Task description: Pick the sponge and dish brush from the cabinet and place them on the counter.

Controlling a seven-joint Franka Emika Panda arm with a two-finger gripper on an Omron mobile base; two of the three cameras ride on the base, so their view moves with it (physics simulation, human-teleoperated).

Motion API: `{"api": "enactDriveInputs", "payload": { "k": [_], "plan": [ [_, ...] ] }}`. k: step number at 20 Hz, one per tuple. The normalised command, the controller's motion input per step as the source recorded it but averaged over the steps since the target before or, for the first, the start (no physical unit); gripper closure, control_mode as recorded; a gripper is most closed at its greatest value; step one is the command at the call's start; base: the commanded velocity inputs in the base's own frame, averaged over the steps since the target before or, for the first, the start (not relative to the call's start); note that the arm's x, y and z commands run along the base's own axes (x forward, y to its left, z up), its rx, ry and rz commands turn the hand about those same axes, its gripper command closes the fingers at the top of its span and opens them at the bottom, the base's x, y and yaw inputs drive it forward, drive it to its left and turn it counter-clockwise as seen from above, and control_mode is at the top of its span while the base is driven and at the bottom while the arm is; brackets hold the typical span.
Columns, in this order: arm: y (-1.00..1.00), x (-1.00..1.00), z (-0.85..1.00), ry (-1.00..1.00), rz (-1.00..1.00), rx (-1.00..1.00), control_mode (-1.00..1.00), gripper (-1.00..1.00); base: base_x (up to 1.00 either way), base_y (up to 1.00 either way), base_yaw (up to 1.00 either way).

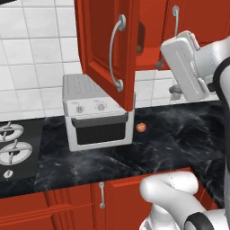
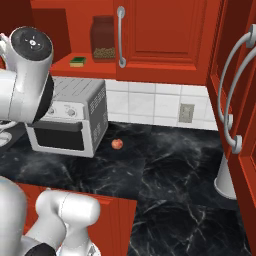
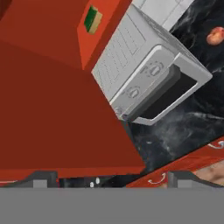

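Overhead, in the left base view, the cabinet [image 1: 105,49] is hanging with one door swung wide, its curved handle [image 1: 116,53] facing out; below it a toaster oven [image 1: 95,112] is sitting on the counter [image 1: 179,134], a small red fruit [image 1: 141,127] lying just beside it; the stovetop [image 1: 15,150] is showing at far left; the arm's white hand is rising at upper right, its claw hidden, so I cannot tell whether it is open or closed. From the right base view, the sponge [image 2: 77,61] is lying on the red shelf [image 2: 95,66] near a dark jar [image 2: 103,39]; a paper-towel holder [image 2: 226,182] is standing at right. Through the hand view, the sponge is appearing at the top on the shelf edge above the oven; the two fingertips [image 3: 43,179] are standing well apart.
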Motion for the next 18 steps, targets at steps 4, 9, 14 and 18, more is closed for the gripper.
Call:
{"api": "enactDriveInputs", "payload": {
  "k": [4, 9, 14, 18],
  "plan": [
    [0.03, 0.31, 0.00, 0.19, 0.02, 0.17, -1.00, -1.00, 0.00, 0.00, 0.00],
    [0.16, 0.20, 0.03, 0.18, 0.06, 0.12, -1.00, -1.00, 0.00, 0.00, 0.00],
    [0.37, 0.09, -0.02, 0.11, 0.05, 0.01, -1.00, -1.00, 0.00, 0.00, 0.00],
    [0.31, 0.11, -0.08, 0.06, 0.03, 0.00, -1.00, -1.00, 0.00, 0.00, 0.00]
  ]
}}
